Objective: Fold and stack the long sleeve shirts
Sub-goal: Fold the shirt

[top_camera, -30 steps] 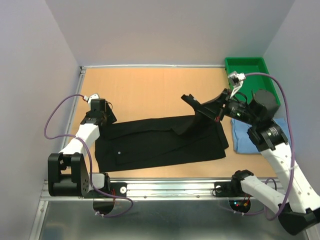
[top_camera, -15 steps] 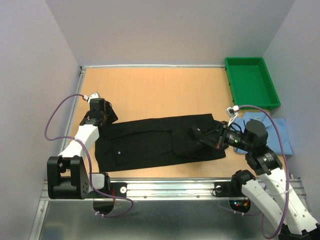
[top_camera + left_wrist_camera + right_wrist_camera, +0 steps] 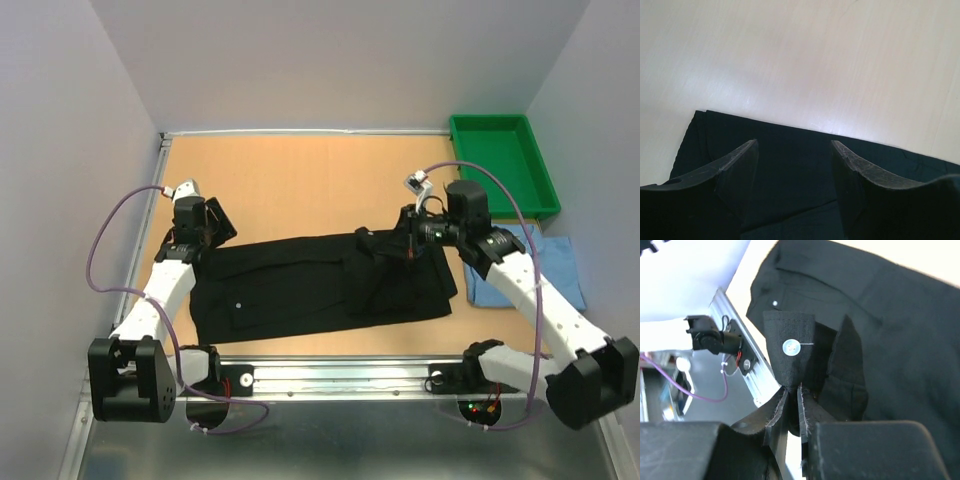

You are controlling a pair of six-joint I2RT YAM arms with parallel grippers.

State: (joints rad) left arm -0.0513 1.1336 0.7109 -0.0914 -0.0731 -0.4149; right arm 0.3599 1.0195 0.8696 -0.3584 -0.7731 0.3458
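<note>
Fingers, right: those of the right gripper (image 3: 792, 392) are pressed nearly together, pinching a strip of the black shirt (image 3: 300, 290). The strip stands up between them and carries a white button (image 3: 790, 347).
Fingers, left: those of the left gripper (image 3: 794, 145) are spread wide with nothing between them, above the shirt's edge.
Arms' places: the right gripper is over the shirt's right half; the left gripper is at its far-left corner.
Task cloth: the black shirt lies lengthwise on the near part of the table (image 3: 300, 175), mostly flat, rumpled around the pinched spot.
Other garment: the light blue shirt (image 3: 565, 262) lies just right of the black one.
In the way: the right arm crosses over the blue cloth, hiding part of it.
Surroundings: a green tray (image 3: 500, 165) sits in the far-right corner, apart from both shirts; a metal rail (image 3: 340, 375) runs along the near edge.
</note>
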